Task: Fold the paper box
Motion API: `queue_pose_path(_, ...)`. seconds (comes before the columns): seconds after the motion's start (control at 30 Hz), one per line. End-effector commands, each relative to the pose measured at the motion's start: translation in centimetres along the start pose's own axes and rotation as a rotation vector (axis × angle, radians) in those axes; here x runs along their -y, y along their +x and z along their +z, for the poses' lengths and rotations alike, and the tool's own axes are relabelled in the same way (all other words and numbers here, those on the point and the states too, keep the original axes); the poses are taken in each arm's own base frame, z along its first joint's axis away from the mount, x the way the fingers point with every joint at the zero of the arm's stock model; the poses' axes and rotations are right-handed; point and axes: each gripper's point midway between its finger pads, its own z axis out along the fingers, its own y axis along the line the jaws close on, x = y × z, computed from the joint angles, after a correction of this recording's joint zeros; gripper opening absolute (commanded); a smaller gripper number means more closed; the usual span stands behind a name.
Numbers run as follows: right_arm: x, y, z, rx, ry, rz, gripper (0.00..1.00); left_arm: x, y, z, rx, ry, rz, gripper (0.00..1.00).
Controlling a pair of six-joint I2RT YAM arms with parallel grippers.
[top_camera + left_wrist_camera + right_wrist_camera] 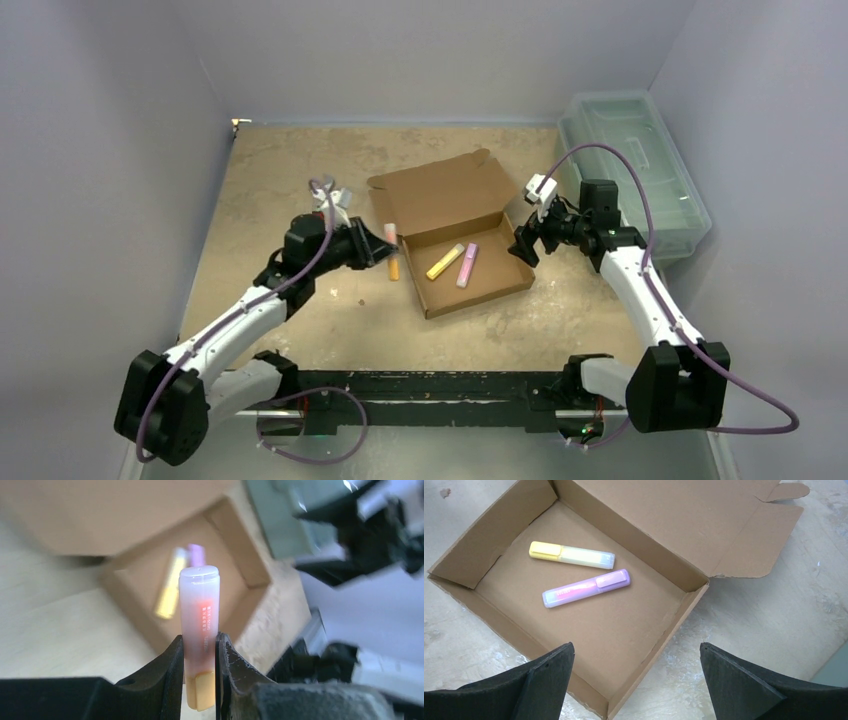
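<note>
- brown cardboard paper box (450,235) mid-table, mouth up, long axis roughly left–right, lid laid back toward the far wall
- inside: yellow highlighter (571,555), purple highlighter (586,587)
- left gripper (199,647) clamped on orange highlighter (200,605), just beside the box's left end
- right gripper (636,647) spread wide, holding nothing

Matt brown cardboard paper box (624,640) with raw cut edges, glossy translucent plastic yellow highlighter (572,555) and purple highlighter (586,588), frosted smooth plastic orange highlighter (200,610), scuffed, mottled pale table (774,620), translucent pale-green plastic bin (640,170), matt black fingers (544,685) of right gripper (636,650).
</note>
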Motion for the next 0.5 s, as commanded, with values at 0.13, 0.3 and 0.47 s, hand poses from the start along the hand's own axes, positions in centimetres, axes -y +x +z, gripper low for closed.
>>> queue_pose_path(0.13,0.6,-0.4,-0.2,0.013,0.020,-0.012,0.99,10.6,1.7,3.9,-0.030,0.270,0.411,0.00)
queue_pose_path(0.3,0.7,-0.2,-0.3,0.011,0.022,-0.001,0.99,10.6,3.4,8.5,-0.109,0.132,0.493,0.05)
queue_pose_path(0.47,0.8,-0.1,-0.3,0.013,0.023,0.000,0.99,9.0,4.8,11.4,-0.171,0.021,0.539,0.28)
